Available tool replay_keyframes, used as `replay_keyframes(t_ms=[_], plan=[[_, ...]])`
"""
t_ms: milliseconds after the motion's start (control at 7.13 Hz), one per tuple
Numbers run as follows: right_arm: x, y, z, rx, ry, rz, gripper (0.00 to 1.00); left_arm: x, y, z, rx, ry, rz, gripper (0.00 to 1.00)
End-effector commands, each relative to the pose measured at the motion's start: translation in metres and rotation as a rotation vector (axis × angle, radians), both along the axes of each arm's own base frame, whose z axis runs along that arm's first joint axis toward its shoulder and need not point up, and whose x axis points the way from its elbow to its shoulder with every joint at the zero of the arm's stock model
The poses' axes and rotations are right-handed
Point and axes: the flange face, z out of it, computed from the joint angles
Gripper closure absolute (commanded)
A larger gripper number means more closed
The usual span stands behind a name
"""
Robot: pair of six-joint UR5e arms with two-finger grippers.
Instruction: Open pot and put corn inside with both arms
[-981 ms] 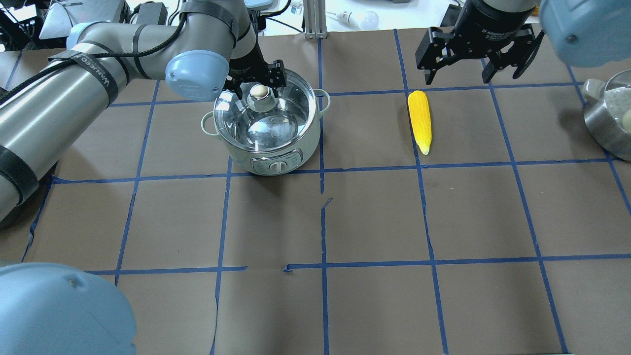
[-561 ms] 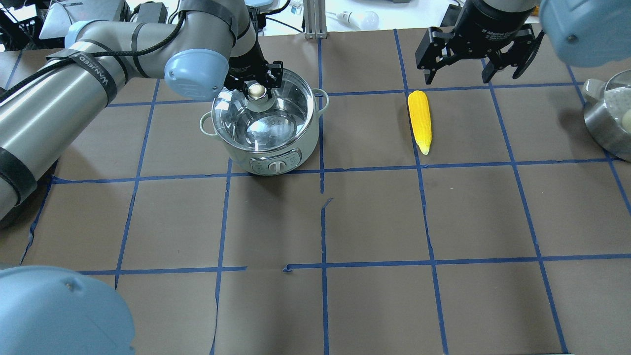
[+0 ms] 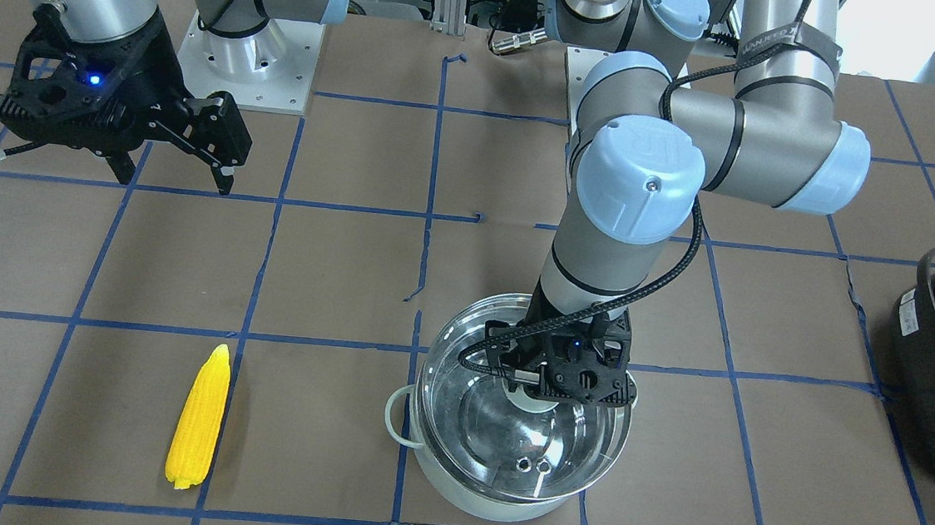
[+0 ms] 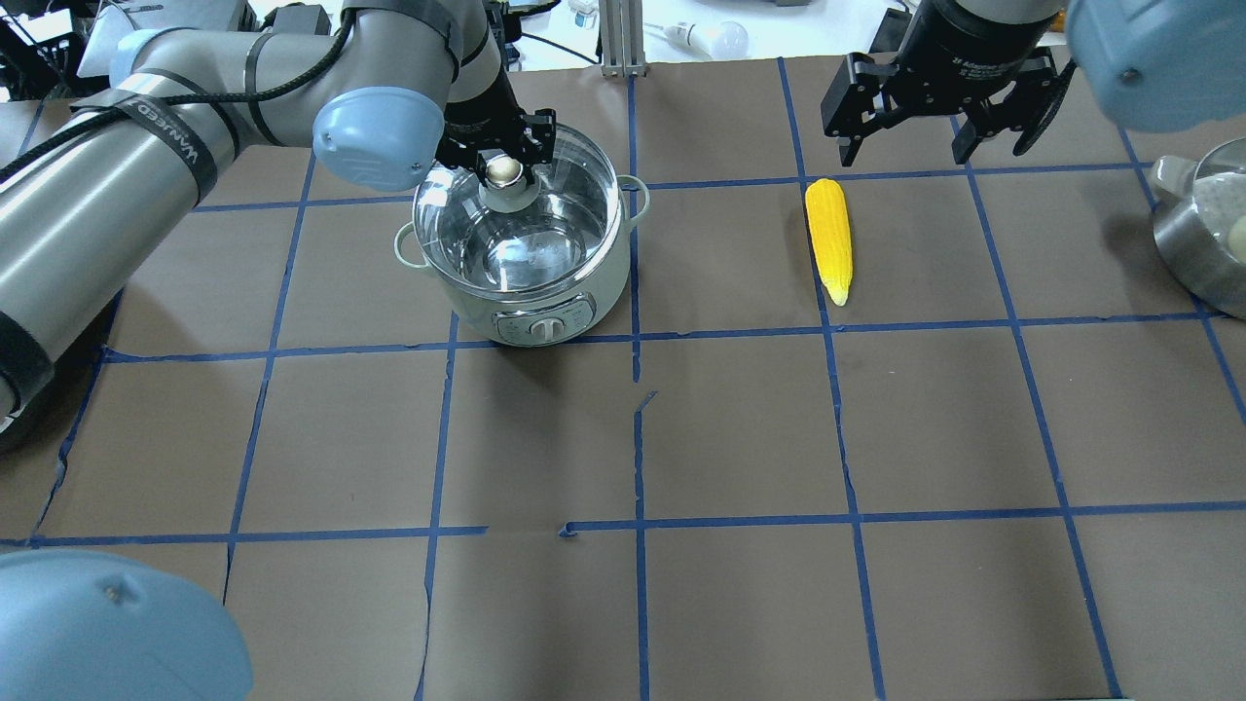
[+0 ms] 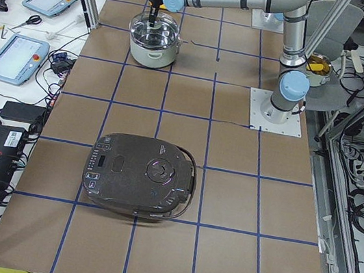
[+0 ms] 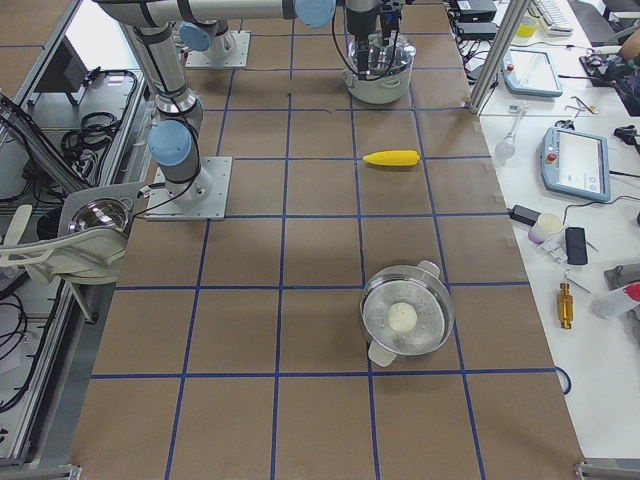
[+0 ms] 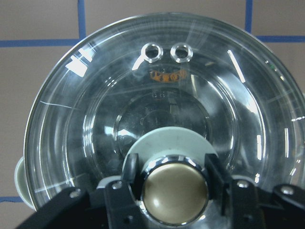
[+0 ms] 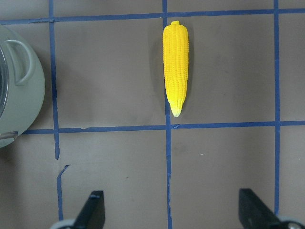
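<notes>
The pale mint-green pot point(image 4: 569, 310) stands at the far left-centre of the table and also shows in the front view point(image 3: 490, 502). My left gripper point(image 4: 503, 173) is shut on the knob point(image 7: 174, 193) of the clear glass lid point(image 4: 487, 243). It holds the lid slightly raised above the pot rim. The yellow corn point(image 4: 829, 239) lies flat on the table to the right of the pot, tip towards me. My right gripper point(image 4: 910, 151) is open and empty, hovering on my side of the corn's tip. The corn also shows in the right wrist view point(image 8: 176, 67).
A steel pan point(image 6: 405, 315) holding a white ball sits at the table's right end. A black glossy appliance point(image 5: 138, 174) sits at the left end. Blue tape lines grid the brown table cover. White tables with tablets and tools flank the far side.
My left gripper has closed on the lid knob, and the lid has risen a little. The right arm and corn have not moved.
</notes>
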Motion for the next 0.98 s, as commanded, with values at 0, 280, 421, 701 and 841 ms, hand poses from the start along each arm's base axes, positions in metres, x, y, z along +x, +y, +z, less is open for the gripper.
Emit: replay_keyframes(t_ms=[0, 280, 421, 701, 841], plan=[[0.001, 0.0, 0.0, 0.0, 0.0, 0.001, 0.0, 0.06, -0.006, 0.024, 0.031, -0.029, -0.014, 0.74], [-0.001, -0.001, 0.002, 0.0, 0.008, 0.0, 0.0, 0.146, -0.003, 0.028, 0.079, -0.052, -0.102, 0.83], [-0.001, -0.001, 0.002, 0.003, 0.011, -0.001, 0.0, 0.211, -0.004, 0.031, 0.087, -0.056, -0.092, 0.83], [-0.001, -0.001, 0.0, 0.009, 0.011, 0.004, 0.0, 0.305, 0.001, -0.015, 0.137, -0.045, -0.156, 0.9], [-0.001, 0.0, -0.001, 0.011, 0.013, 0.004, 0.0, 0.323, -0.001, -0.042, 0.102, -0.063, -0.152, 0.92]])
